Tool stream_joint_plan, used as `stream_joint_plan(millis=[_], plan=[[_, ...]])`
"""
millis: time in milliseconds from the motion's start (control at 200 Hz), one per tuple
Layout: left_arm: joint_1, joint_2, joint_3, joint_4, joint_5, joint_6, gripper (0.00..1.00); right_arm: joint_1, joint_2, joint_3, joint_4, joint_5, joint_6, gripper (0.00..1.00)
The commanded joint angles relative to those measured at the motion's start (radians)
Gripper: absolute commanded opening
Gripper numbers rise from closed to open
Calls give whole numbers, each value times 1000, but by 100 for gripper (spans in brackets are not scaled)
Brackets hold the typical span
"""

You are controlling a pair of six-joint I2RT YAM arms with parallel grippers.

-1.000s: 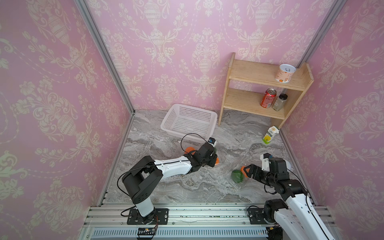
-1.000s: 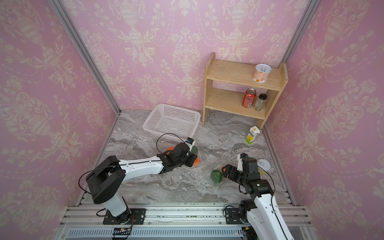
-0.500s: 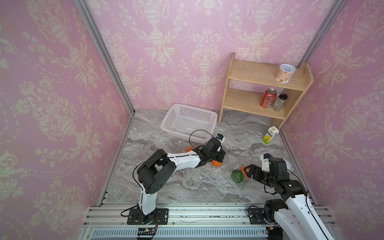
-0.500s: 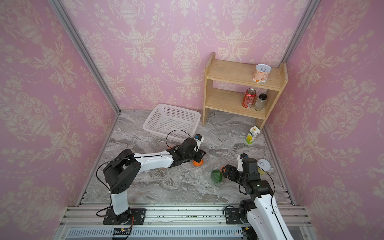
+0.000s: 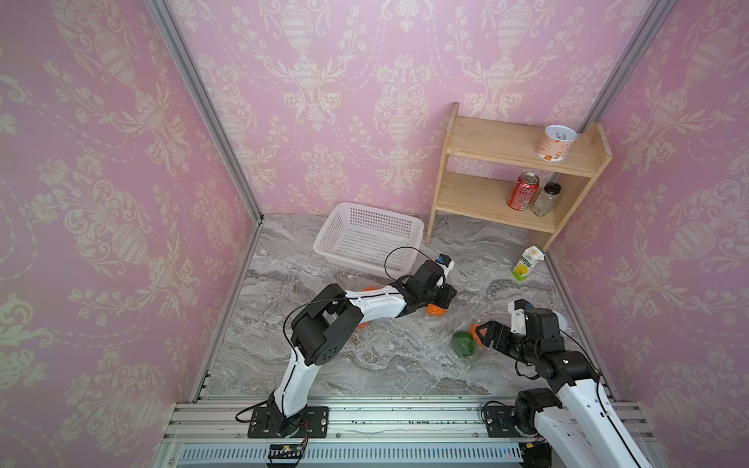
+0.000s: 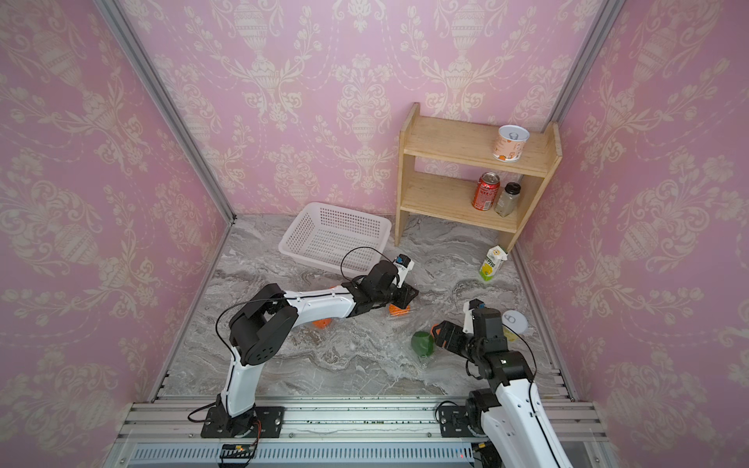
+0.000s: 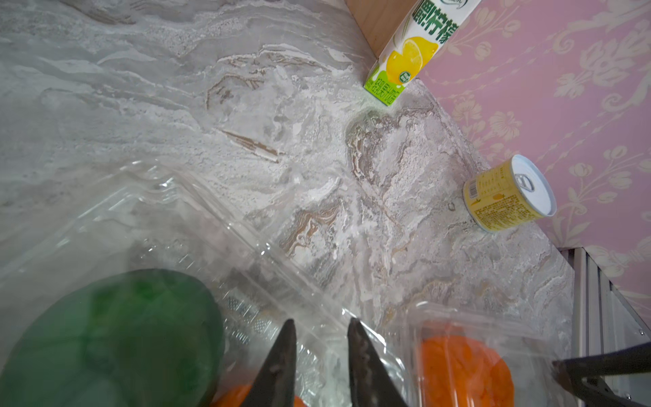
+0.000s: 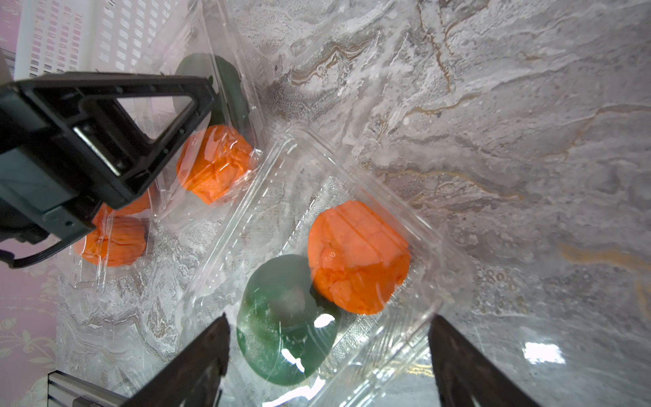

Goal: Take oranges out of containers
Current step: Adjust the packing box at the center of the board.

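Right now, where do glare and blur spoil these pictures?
Right wrist view: white glare spots on the dark green round fruit and its thin clear plastic box. Left wrist view: the near dark green fruit is blurred, the yellow tin can sharp.

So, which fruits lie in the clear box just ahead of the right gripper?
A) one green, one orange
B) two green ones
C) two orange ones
A: in the right wrist view, that clear box holds a green fruit beside an orange fruit.
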Motion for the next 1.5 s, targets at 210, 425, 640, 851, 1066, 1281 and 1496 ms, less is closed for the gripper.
stream_joint_plan(millis=[210,425,640,851,1066,1281,1496], plan=[[15,189,298,-226,30,100,24,6,0,-15,12,-11,3,89],[23,8,135,-54,-39,121,31,5,-19,-13,14,-54,-7,89],[22,-310,-215,42,-148,135,53,8,-3,5,32,-100,-22,80],[22,-594,-488,-27,-252,107,61,51,80,15,55,-102,-39,80],[20,-692,-611,-86,-285,91,63,172,188,41,145,-38,1,78],[11,-754,-681,-76,-267,39,64,250,257,62,221,3,67,78],[-10,-764,-733,-58,-258,19,67,270,250,46,212,72,102,81]])
